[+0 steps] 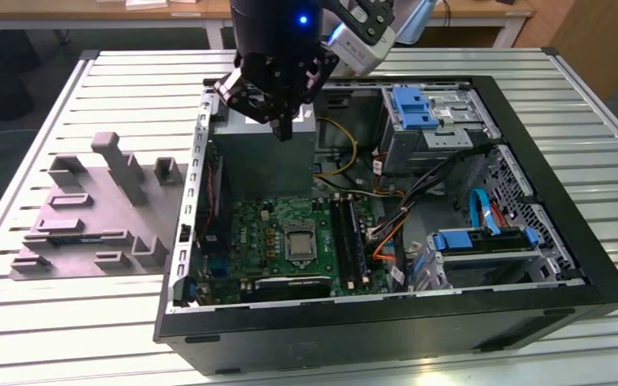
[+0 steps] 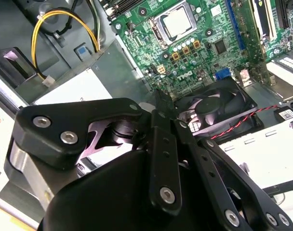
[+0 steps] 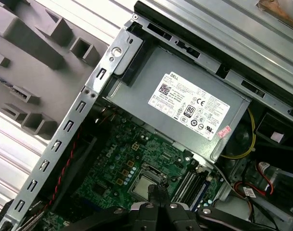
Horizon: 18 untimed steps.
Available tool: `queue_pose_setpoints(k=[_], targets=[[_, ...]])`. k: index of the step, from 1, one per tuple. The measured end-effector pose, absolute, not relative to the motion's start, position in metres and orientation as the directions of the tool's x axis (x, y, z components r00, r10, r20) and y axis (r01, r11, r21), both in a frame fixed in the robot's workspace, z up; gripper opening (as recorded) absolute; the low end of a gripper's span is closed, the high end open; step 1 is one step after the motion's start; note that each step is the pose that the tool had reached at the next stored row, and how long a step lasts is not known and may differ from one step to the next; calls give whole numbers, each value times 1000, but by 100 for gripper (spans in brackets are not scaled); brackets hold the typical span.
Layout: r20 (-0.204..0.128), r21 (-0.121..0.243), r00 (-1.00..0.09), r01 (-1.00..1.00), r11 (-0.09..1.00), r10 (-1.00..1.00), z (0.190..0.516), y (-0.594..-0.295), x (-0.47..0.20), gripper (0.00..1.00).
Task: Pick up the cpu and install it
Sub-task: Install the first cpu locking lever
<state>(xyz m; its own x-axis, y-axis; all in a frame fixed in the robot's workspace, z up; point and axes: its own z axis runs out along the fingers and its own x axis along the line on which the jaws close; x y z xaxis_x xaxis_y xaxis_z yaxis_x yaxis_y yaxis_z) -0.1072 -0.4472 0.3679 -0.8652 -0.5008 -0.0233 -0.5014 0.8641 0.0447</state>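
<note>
With its fingers pressed together on nothing, the gripper (image 1: pixel 283 129) hangs above the open computer case (image 1: pixel 566 233) while the cpu (image 2: pixel 177 23), thin, light and fragile-looking, best taken by its edges, sits in the motherboard (image 1: pixel 277 221) socket.

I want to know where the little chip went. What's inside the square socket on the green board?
The cpu sits in the socket on the green board, its pale metal face showing. What lies under it is covered. The gripper hangs above the case.

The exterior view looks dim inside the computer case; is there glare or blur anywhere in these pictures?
In the exterior view the case interior lies in shadow and a blue light glows on the arm. In the second wrist view the cpu face reflects brightly while the near gripper looks soft.
</note>
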Motion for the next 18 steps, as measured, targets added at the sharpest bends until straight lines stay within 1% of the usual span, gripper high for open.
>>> queue_pose_setpoints(k=[18], targets=[[-23, 45, -865, -501, 864, -501, 366, -451, -107, 11]])
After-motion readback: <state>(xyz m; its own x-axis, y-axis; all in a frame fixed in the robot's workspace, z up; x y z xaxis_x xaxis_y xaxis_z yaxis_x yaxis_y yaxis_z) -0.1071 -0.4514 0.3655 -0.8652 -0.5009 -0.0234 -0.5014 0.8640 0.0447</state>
